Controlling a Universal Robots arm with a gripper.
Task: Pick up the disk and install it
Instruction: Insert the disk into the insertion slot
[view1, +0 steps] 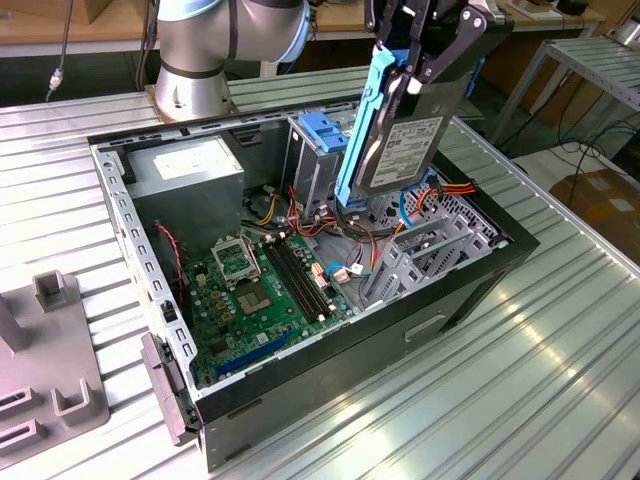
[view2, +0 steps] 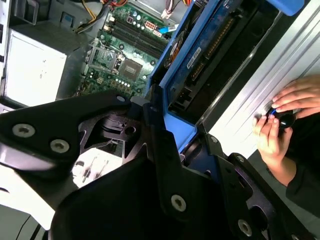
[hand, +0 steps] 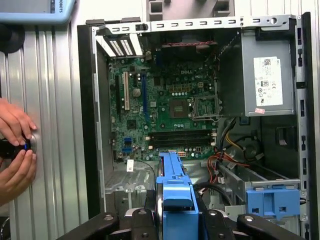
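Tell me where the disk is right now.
In the exterior view, the disk is clamped nearly upright in the tool, above the open computer case toward the exterior view's right, beside the blue bracket.

Gripper (view1: 416, 72) aloft — tight on the disk (view1: 402, 150)

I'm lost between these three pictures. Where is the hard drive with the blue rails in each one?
Exterior view: the dark grey hard drive with blue plastic rails hangs in the black gripper above the open case.
Second wrist view: it runs beside the green circuit board.
First wrist view: edge-on, in front of that board.
Shared landmark: the green circuit board.
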